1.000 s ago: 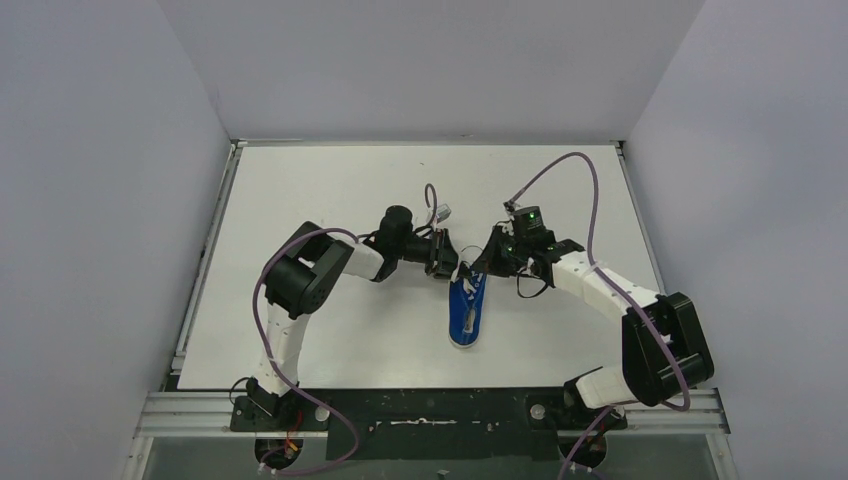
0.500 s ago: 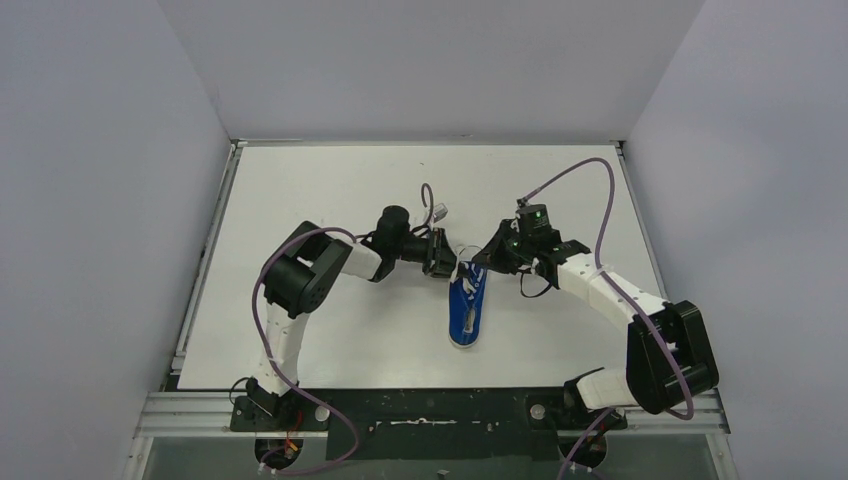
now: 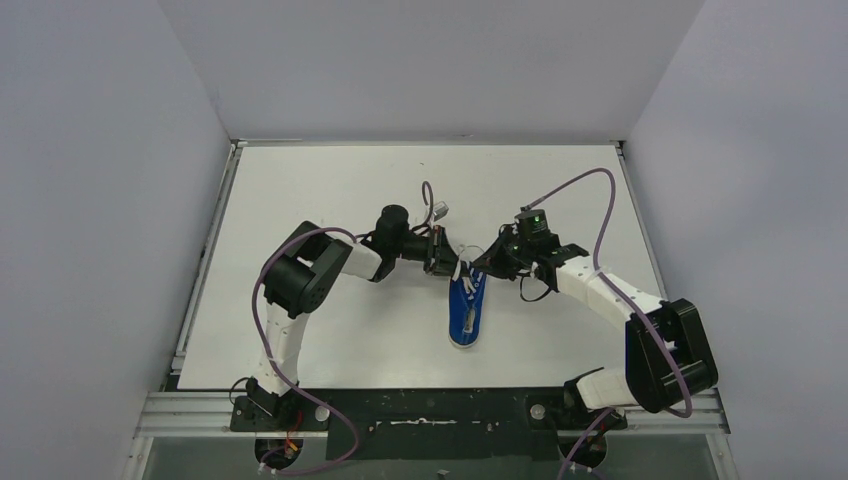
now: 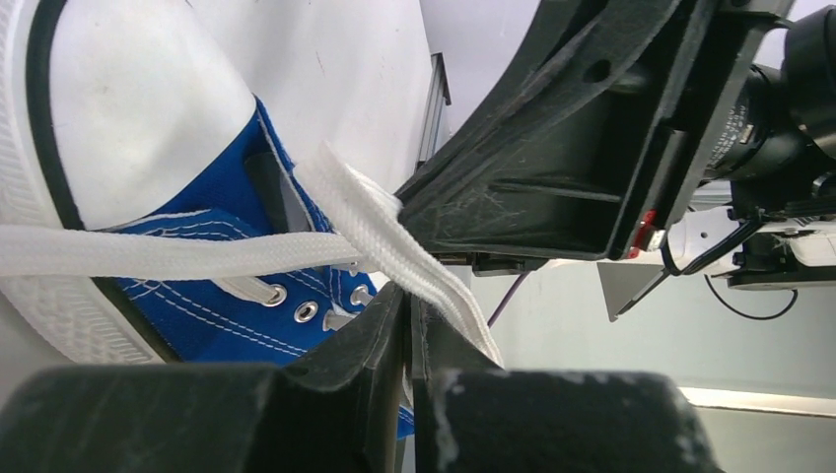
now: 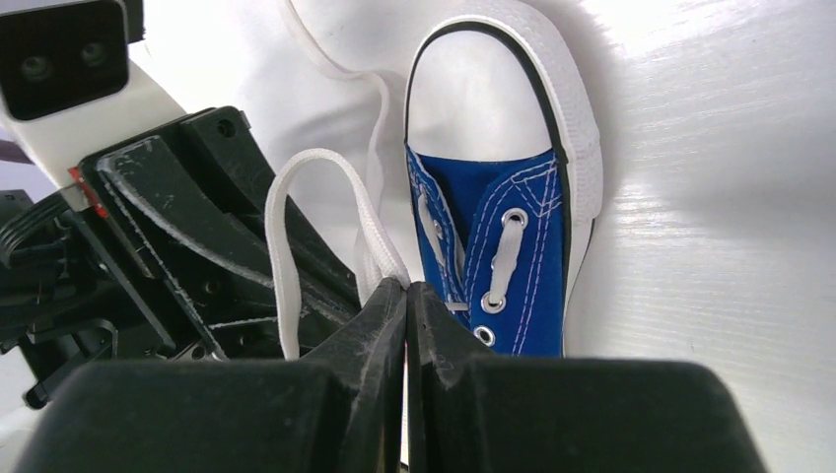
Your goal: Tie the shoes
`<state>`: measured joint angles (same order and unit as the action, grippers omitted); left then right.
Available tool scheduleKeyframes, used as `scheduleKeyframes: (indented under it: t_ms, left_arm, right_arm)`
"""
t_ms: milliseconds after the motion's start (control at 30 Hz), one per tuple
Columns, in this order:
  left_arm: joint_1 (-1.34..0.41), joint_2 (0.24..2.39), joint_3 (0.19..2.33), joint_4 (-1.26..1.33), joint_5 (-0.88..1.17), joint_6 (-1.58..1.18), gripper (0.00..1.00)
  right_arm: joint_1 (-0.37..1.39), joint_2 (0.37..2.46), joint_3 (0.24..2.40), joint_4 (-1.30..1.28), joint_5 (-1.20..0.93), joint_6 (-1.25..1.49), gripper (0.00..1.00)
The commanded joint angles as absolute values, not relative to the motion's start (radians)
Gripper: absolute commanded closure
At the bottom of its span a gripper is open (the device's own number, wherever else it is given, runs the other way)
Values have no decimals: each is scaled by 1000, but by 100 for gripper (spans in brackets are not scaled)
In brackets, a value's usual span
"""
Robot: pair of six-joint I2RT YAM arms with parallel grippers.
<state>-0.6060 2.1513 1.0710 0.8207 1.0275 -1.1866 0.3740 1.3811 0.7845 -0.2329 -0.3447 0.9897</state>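
Note:
The blue sneaker [image 3: 466, 311] with white toe cap lies mid-table, its toe toward the back. My left gripper [image 3: 449, 263] and right gripper [image 3: 481, 264] meet over its toe end, nearly touching. In the left wrist view the left gripper [image 4: 407, 296] is shut with a flat white lace [image 4: 394, 241] pinched at its tips, and another lace strand runs across the shoe [image 4: 217, 296]. In the right wrist view the right gripper [image 5: 406, 288] is shut on a white lace loop [image 5: 279, 227] beside the shoe [image 5: 513, 217]. The laces' far ends are hidden.
A raised rail borders the white table [image 3: 330, 190] at the left edge and the back. Grey walls enclose both sides. Purple cables arch over each arm, the right one [image 3: 590, 190] high above the table. A small connector [image 3: 441, 210] hangs behind the left gripper.
My right gripper has turned and risen slightly over the shoe's toe. Its cable arch has moved. The shoe stays in place.

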Motion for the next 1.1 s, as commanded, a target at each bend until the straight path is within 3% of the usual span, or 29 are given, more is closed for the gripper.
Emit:
scheduleKeyframes:
  t_ms: [0, 167, 467, 700, 900, 1067]
  left_arm:
    - [-600, 2122, 1108, 942, 1065, -1225, 94]
    - [-600, 2126, 1111, 982, 1068, -1252, 85]
    - [-601, 2143, 1136, 995, 1083, -1271, 84]
    - [-601, 2154, 1147, 1007, 1084, -1288, 91]
    - [-603, 2166, 1159, 1001, 1083, -1296, 95]
    - [-606, 2171, 1173, 983, 1083, -1295, 96]
  right_arm:
    - [369, 1389, 777, -207, -327, 1023, 100]
    - [379, 1400, 775, -200, -353, 1021, 100]
    - [388, 1445, 806, -236, -441, 929, 100]
    - [352, 1465, 881, -335, -518, 808, 100]
    - [264, 1637, 953, -438, -807, 668, 100]
    - [266, 1696, 999, -428, -916, 582, 100]
